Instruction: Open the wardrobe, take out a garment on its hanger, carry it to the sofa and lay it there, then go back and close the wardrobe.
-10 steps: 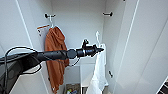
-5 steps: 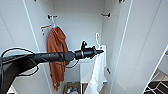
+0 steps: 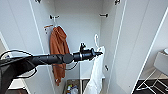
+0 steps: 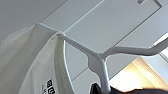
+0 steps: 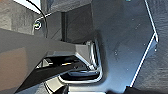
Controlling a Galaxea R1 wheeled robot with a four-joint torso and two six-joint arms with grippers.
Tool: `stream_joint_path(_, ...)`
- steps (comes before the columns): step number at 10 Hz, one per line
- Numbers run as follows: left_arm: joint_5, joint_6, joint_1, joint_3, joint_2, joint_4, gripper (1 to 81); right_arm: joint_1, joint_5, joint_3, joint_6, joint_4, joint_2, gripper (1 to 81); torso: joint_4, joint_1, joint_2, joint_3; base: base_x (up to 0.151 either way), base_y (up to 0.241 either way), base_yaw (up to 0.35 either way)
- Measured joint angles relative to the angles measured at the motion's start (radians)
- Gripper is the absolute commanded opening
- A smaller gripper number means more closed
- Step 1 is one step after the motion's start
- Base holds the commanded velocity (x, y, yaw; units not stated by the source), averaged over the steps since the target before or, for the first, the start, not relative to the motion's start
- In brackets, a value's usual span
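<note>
orange hoodie [image 3: 58,51]: hangs at wardrobe [image 3: 30,37] left wall; leave it.
left gripper [image 3: 99,53]: jaws closed on hanger [image 4: 100,62], garment [image 3: 96,72] draped below.
advice: draw straight out, hook [image 3: 95,39] level, clearing right door [image 3: 135,42].

Bright, even light; soft blur, faint shadows.

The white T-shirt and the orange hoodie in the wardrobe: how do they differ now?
The T-shirt is white; the hoodie is orange. The T-shirt's hanger is off the rail at the left gripper; the hoodie hangs high near the left door. Both hang limp inside the open wardrobe.
</note>
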Motion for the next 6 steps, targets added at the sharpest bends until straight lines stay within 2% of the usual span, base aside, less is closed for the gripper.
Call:
stream_joint_path(4, 0.003, 0.0, 0.008, 0.008, -0.026, 0.0, 1.0, 0.008, 0.001, 0.0, -0.001, 0.0, 0.0, 81.1, 0.0, 0.001, 0.0, 0.0, -0.122, 0.0, 0.0)
stream_joint_path(5, 0.002, 0.001, 0.011, 0.014, -0.029, 0.0, 1.0, 0.008, 0.0, 0.0, 0.0, 0.0, 0.0, 81.1, 0.0, 0.001, 0.0, 0.0, -0.083, 0.0, 0.0)
stream_joint_path(6, 0.001, 0.0, 0.022, 0.023, -0.04, 0.001, 1.0, 0.006, 0.0, 0.0, 0.0, 0.0, 0.0, 81.1, 0.0, 0.0, 0.0, 0.0, 0.0, 0.0, 0.0)
